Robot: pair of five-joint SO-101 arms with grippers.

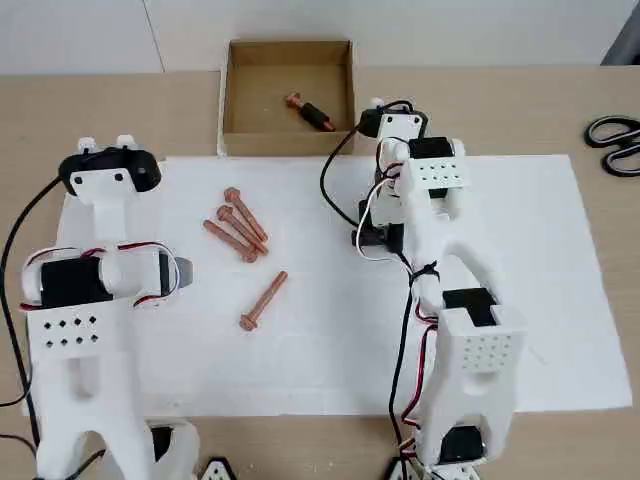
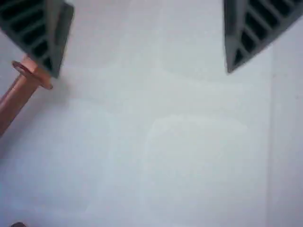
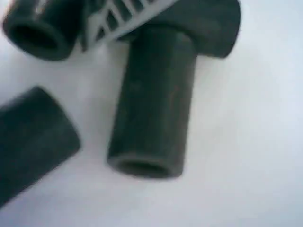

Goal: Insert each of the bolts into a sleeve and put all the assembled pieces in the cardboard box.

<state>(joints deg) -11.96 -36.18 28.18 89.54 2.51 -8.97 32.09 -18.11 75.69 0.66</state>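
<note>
The left pincer [image 2: 142, 71] is released and empty. Its fingers [image 2: 42, 33] stand wide apart above the white sheet [image 2: 180, 156], with the head of one bolt [image 2: 23, 87] just beside one finger.

In the high view, working from the lower edge upward:

- A single bolt [image 1: 263, 300] lies alone at centre-left of the sheet.
- A cluster of three bolts [image 1: 238, 224] lies just above it, close together. All four are bare, without sleeves.
- Right of centre, the right pincer [image 3: 161, 28] appears clenched on a sleeve [image 3: 151, 104]. The sleeve sits between the two fingers with its open end clear.
- A second sleeve [image 3: 33, 142] and a third sleeve [image 3: 40, 30] lie just beside it on the sheet.
- At the top of the frame, the cardboard box [image 1: 228, 100] stands on the worktop [image 1: 100, 110] at the sheet's far edge. It contains one assembled piece [image 1: 310, 112].

Status, as judged: one piece is complete and boxed. Four bolts remain to be inserted and transferred. The gripped sleeve suggests that the next assembly is in preparation, but no bolt is yet held for it.
</note>
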